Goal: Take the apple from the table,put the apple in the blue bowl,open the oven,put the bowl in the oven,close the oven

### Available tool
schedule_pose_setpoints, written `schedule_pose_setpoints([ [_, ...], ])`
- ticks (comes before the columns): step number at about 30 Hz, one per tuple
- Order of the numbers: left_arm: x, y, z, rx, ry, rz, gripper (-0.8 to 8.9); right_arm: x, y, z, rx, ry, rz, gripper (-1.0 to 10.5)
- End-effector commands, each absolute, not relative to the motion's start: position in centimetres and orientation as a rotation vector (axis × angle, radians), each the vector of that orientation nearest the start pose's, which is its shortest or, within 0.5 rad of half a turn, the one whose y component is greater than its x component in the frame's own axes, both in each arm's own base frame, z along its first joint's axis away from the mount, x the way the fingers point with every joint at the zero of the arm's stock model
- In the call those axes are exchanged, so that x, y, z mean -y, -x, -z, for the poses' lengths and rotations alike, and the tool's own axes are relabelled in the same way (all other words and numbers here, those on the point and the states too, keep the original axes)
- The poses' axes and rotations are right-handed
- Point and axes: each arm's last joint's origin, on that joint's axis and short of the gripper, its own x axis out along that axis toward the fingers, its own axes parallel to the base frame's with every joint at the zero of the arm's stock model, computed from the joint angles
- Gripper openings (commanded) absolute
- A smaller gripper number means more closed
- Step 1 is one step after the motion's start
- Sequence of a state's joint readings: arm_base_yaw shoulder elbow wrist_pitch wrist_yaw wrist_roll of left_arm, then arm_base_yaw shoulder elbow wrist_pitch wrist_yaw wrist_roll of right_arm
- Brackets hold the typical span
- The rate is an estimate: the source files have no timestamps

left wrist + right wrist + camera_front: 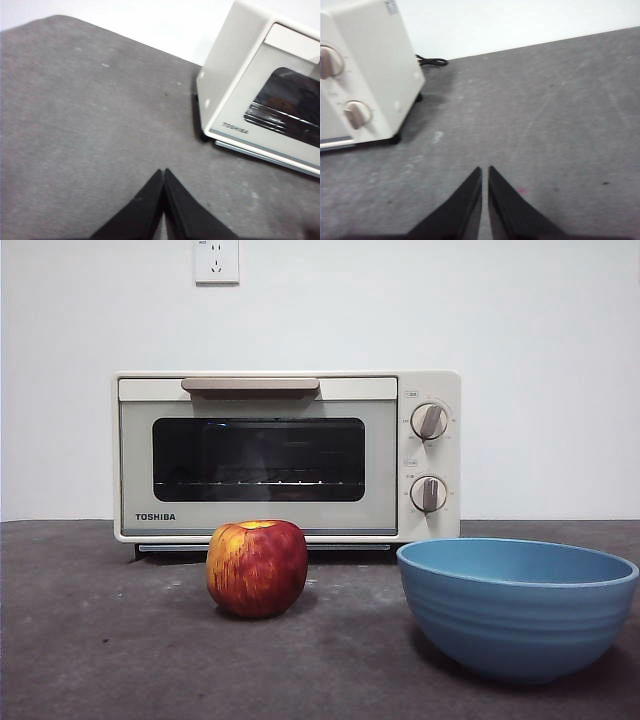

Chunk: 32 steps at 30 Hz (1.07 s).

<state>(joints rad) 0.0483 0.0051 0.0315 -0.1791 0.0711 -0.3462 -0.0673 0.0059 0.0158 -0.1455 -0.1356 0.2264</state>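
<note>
Nothing started yet, both arms parked.

Apple (pixel 257 567) sitting upright on the worktop (pixel 100 640) just in front of the oven (pixel 288 456), door shut, beige handle (pixel 250 386) up top. Blue bowl (pixel 517 604) empty, off to one side of the apple, nearer the camera. Left tool (pixel 163 172) clenched and empty, hovering over bare worktop by the oven's logo corner; right tool (pixel 485 170) same deal, pinched together near the knob side. Biggest risk probably the apple rolling: round fruit, tips landing off-centre, could skid toward the oven. Bowl rim could also tip if nudged on the drop. Rough dark grey surface with pale scuffs, plain white wall, socket (pixel 216 260) above, what looks like a black cable (pixel 431 61) behind the oven, a bit blurry.
</note>
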Motion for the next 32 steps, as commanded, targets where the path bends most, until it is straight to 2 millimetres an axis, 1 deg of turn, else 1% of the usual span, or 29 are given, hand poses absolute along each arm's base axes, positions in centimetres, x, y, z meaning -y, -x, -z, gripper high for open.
schedule_pose_setpoints([
  [1,-0.1,-9.4,-15.5,-0.190,0.402,0.041,0.07,0.2,-9.6,-15.7,-0.136,-0.338,-0.077,0.0],
  [4,0.0,-9.1,-16.5,-0.187,0.409,0.082,0.07,0.1,-9.4,-16.5,-0.124,-0.380,-0.109,0.0],
  [8,0.1,-8.7,-18.3,-0.184,0.427,0.086,0.07,-0.1,-8.9,-18.2,-0.120,-0.397,-0.147,0.0],
  [11,0.2,-8.5,-19.9,-0.190,0.432,0.136,0.07,-0.2,-8.6,-19.7,-0.142,-0.400,-0.177,0.0],
  [14,0.4,-8.4,-21.5,-0.233,0.440,0.199,0.07,-0.3,-8.2,-21.4,-0.175,-0.393,-0.199,0.0],
  [18,0.7,-8.4,-23.5,-0.321,0.428,0.276,0.07,-0.5,-8.0,-24.2,-0.231,-0.345,-0.275,0.0],
  [24,1.0,-8.6,-26.8,-0.430,0.360,0.396,0.07,-1.1,-8.3,-27.4,-0.352,-0.256,-0.394,0.0],
  [29,1.5,-8.6,-29.1,-0.502,0.325,0.492,0.07,-2.0,-8.8,-29.1,-0.480,-0.176,-0.501,0.0],
  [32,1.9,-8.5,-30.1,-0.552,0.287,0.536,0.07,-2.6,-9.0,-29.9,-0.551,-0.133,-0.569,0.0],
])
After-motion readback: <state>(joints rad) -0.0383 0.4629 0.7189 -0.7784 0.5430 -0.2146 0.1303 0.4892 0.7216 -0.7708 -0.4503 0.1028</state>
